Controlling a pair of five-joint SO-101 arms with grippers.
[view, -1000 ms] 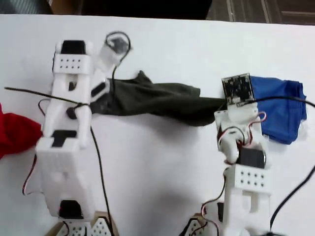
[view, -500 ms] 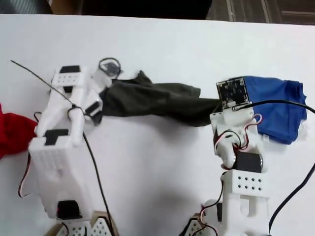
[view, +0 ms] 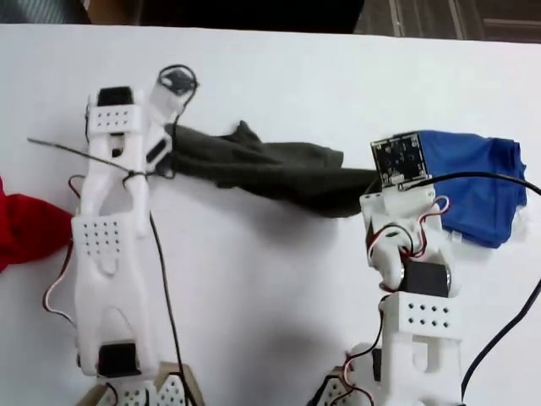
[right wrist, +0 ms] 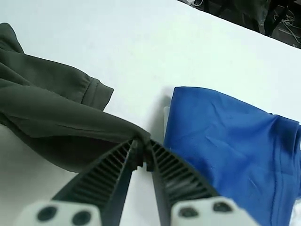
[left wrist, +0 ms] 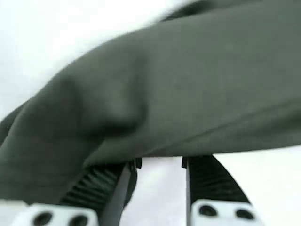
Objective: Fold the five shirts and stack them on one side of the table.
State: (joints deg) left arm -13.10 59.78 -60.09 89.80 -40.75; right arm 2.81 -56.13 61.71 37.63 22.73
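Tally three, one dark green shirt [view: 270, 169], one blue shirt [view: 482, 190], one red shirt [view: 25, 224]

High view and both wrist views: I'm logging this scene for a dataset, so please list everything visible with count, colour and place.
dark shirt: one, dark grey-green, stretched across the middle of the table between the two arms
blue shirt: one, blue, folded flat on the table just beyond the dark shirt's end at the right arm
red shirt: one, red, at the high view's left edge, partly cut off
table: one, white, under everything
cables: several, black and red, running along both arms
left arm: one, white, at the dark shirt's end nearer the red shirt
right arm: one, white, beside the blue shirt
left gripper: one, black, at the dark shirt's edge
right gripper: one, black, shut on a corner of the dark shirt
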